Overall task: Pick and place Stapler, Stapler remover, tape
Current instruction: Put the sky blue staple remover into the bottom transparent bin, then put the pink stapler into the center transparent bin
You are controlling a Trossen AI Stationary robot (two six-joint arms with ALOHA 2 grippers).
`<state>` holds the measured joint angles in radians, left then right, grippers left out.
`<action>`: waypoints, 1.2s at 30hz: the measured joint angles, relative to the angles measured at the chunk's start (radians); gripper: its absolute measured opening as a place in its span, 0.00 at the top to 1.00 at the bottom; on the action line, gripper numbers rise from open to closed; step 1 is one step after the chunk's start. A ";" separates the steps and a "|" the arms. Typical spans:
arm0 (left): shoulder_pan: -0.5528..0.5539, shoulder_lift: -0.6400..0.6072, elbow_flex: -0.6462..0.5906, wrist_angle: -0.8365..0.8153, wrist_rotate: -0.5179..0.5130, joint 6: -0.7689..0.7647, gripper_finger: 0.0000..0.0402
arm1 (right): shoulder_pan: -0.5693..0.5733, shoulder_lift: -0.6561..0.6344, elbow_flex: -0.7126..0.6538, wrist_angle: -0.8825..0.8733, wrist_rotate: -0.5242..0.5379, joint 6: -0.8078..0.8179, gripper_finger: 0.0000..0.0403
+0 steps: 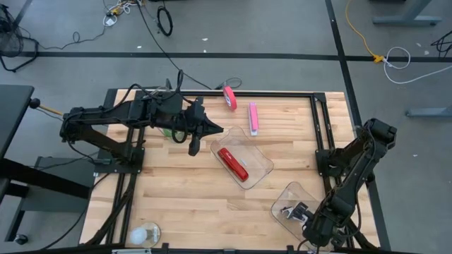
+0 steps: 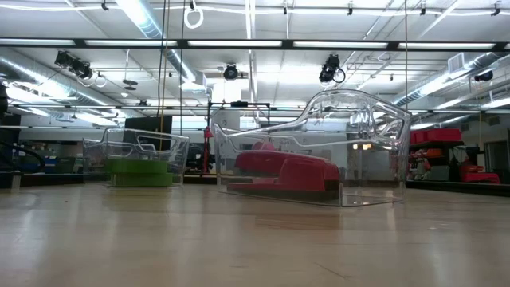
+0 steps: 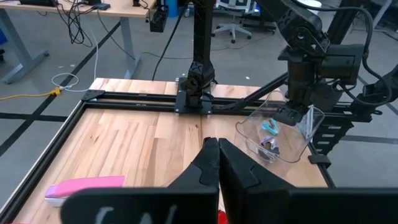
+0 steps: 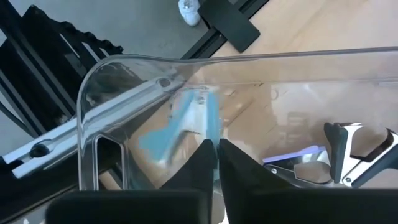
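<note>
A red stapler (image 1: 233, 164) lies in a clear bin (image 1: 263, 164) at mid-table, also in the low view (image 2: 287, 171). My right gripper (image 1: 308, 220) points down into a second clear bin (image 1: 288, 196) at the near right, fingers close together (image 4: 214, 149). A blue stapler remover (image 4: 186, 121) shows blurred just beyond its fingertips, inside the bin (image 3: 269, 127). A purple stapler remover (image 4: 292, 158) and a white one (image 4: 351, 152) lie on the bin's floor. My left gripper (image 1: 215, 130) hovers shut above the table, left of the stapler's bin (image 3: 217, 155). My right gripper comes into the near-right bin from above, slanting down. The blue stapler remover's lower end (image 4: 205, 134) reaches right up to the fingertips. I cannot tell whether they touch it.
Two pink things (image 1: 230, 97) (image 1: 253, 118) lie near the far edge. A bin with a green thing (image 2: 139, 171) stands under my left arm. A pale round roll (image 1: 145, 234) lies at the near left corner. Bare wood spreads between the bins.
</note>
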<state>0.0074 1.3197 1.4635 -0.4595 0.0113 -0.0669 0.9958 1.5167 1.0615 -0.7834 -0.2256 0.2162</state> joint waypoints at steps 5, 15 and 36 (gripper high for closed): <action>0.000 0.000 0.000 0.000 0.000 0.000 1.00 | 0.000 0.000 0.000 0.000 0.000 0.011 0.83; 0.000 0.000 0.000 0.000 0.000 0.000 1.00 | -0.008 -0.002 0.000 -0.004 -0.001 0.063 0.71; 0.003 -0.001 0.000 0.040 -0.011 0.026 1.00 | -0.282 -0.332 0.000 -0.351 0.225 -0.025 0.70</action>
<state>0.0101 1.3187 1.4639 -0.4193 -0.0001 -0.0408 0.7142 1.1845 1.0615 -1.1342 -0.0011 0.1911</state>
